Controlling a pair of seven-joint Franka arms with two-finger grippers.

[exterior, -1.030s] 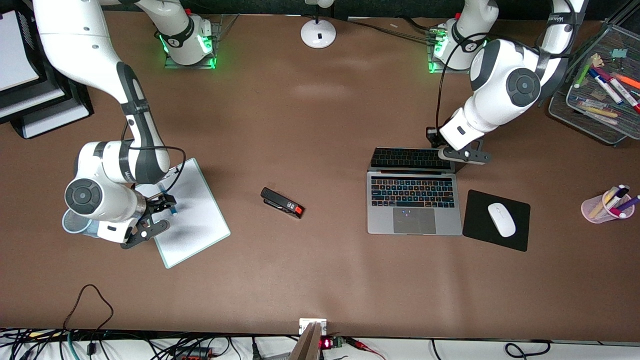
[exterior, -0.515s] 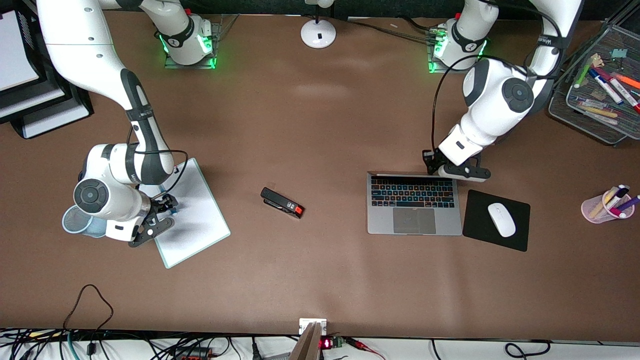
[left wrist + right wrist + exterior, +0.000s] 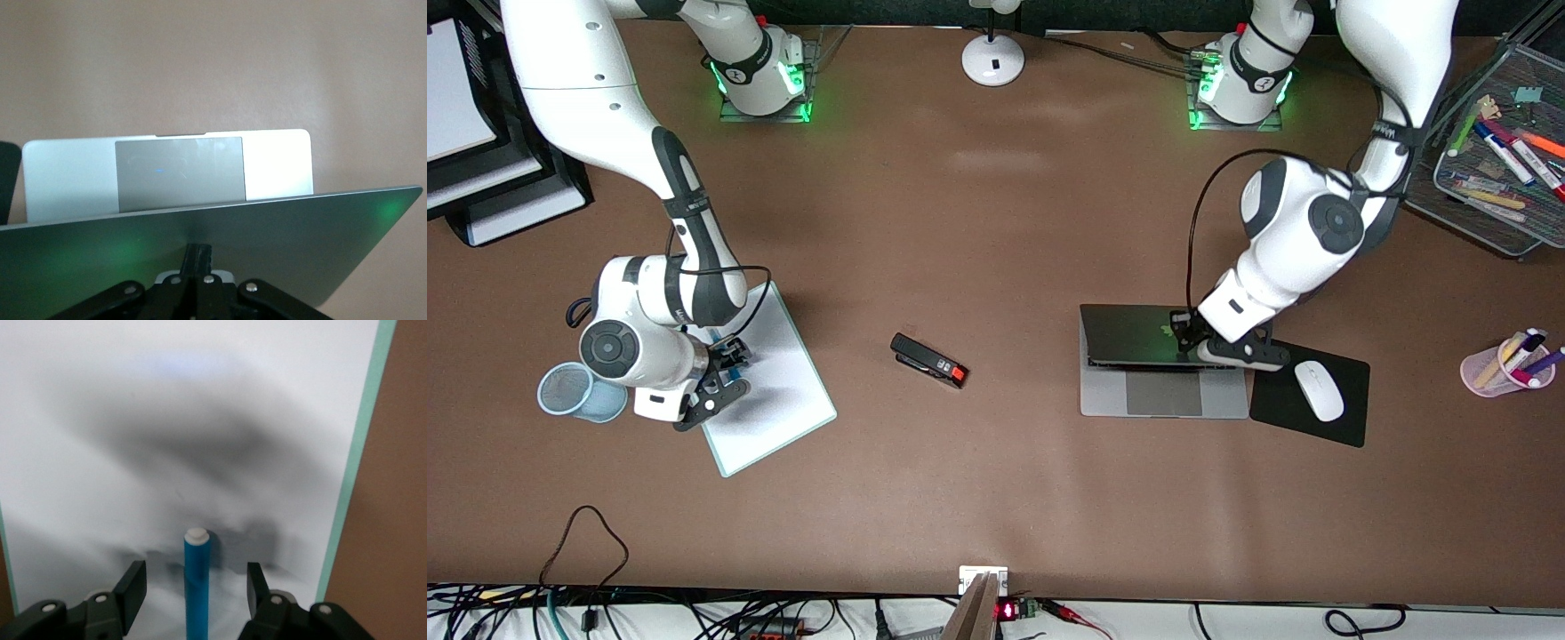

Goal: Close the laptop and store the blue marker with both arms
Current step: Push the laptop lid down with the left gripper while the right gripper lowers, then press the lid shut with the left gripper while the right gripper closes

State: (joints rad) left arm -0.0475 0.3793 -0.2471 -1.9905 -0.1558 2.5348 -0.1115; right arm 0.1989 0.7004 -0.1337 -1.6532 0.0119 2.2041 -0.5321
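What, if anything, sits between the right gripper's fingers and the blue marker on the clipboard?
Nothing visible. In the right wrist view the blue marker lies on the white clipboard directly between the right gripper's open fingers, with bare gaps on both sides. The left gripper is on the laptop lid.

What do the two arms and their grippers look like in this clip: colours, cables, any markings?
Both arms are glossy white with dark grey joint caps and bands; the right arm and the left arm each carry a looping black cable and small dark lettering. Their bases glow green. The right gripper and left gripper are black, two-fingered, with silver screws.
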